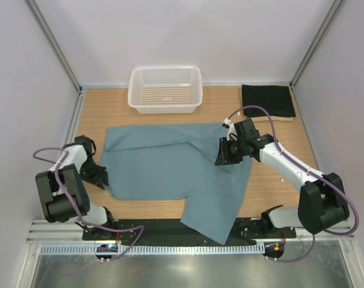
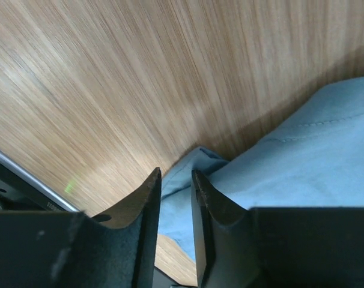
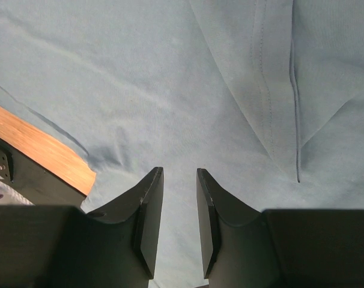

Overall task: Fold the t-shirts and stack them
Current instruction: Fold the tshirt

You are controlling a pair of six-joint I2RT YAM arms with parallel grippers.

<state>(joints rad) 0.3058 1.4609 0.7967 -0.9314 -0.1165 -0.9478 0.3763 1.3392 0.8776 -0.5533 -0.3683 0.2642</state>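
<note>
A large teal-blue t-shirt lies spread on the wooden table, its right side folded inward and one corner hanging over the front edge. My left gripper sits low at the shirt's left edge. In the left wrist view this gripper is open by a narrow gap, with the teal cloth lying under and beyond it, not pinched. My right gripper hovers over the shirt's right part. Seen from the right wrist, it is open, with mostly the shirt below. A folded black t-shirt rests at the back right with a cream edge showing beneath it.
A white mesh basket stands at the back centre, just beyond the teal shirt. Bare wood shows to the left and at the right front. Grey walls close in both sides and the back, and a black rail runs along the front edge.
</note>
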